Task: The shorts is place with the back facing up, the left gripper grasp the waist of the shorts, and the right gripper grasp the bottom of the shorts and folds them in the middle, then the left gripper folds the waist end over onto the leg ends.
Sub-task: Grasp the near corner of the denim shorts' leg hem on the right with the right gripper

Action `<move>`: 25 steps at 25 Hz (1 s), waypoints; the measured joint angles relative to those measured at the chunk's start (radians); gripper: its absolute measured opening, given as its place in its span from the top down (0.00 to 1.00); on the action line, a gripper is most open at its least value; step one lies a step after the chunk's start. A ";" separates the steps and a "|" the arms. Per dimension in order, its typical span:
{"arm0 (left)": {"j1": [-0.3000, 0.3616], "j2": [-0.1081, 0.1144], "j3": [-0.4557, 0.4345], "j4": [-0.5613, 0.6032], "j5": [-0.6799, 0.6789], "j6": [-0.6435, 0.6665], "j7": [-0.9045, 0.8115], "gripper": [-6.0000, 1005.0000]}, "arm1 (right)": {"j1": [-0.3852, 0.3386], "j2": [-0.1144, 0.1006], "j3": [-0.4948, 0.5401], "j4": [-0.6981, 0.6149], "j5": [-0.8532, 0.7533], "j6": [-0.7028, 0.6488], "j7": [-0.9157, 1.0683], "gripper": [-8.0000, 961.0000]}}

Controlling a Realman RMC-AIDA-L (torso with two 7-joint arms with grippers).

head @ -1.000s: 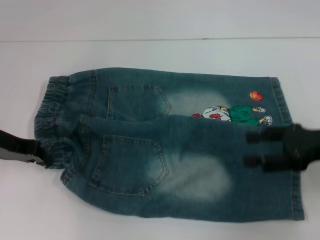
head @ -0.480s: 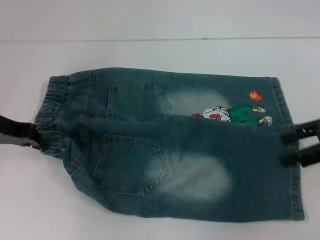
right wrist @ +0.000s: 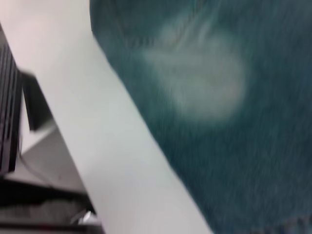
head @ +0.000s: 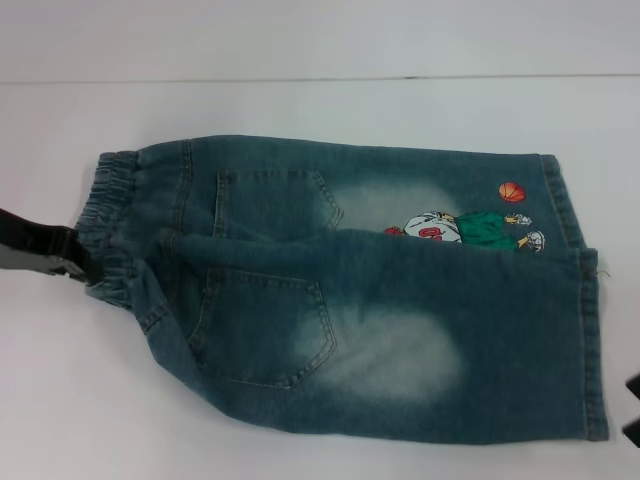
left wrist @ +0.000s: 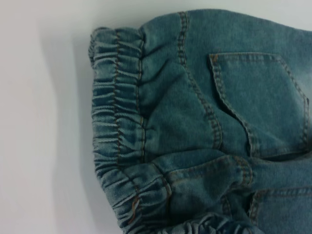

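The waist (head: 105, 225) is met by the left pincer (head: 68, 265), its grasp unverifiable; the lengthwise fold may be dragged open.

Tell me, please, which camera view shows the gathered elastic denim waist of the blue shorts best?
The left wrist view: the gathered elastic denim waist fills it close up, ruffles and stitching plain. The head view shows the waist whole but small, at the left gripper. The right wrist view shows faded denim.
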 joint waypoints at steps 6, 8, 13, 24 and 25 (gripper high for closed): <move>-0.006 0.001 0.003 -0.007 0.000 -0.011 -0.005 0.95 | 0.029 0.001 -0.048 0.080 -0.084 0.001 0.001 0.23; -0.007 0.001 0.003 -0.008 0.000 -0.012 -0.006 0.95 | 0.039 -0.001 -0.058 0.106 -0.088 0.003 0.000 0.24; -0.007 0.000 0.001 -0.009 0.000 -0.013 -0.006 0.95 | 0.065 0.005 -0.064 0.145 -0.107 0.015 -0.003 0.25; -0.003 -0.003 0.000 -0.009 0.000 -0.014 -0.003 0.95 | 0.083 0.031 -0.075 0.157 -0.148 0.055 0.005 0.26; -0.003 -0.004 0.000 -0.009 0.000 -0.014 -0.003 0.95 | 0.084 0.033 -0.075 0.158 -0.151 0.059 0.005 0.26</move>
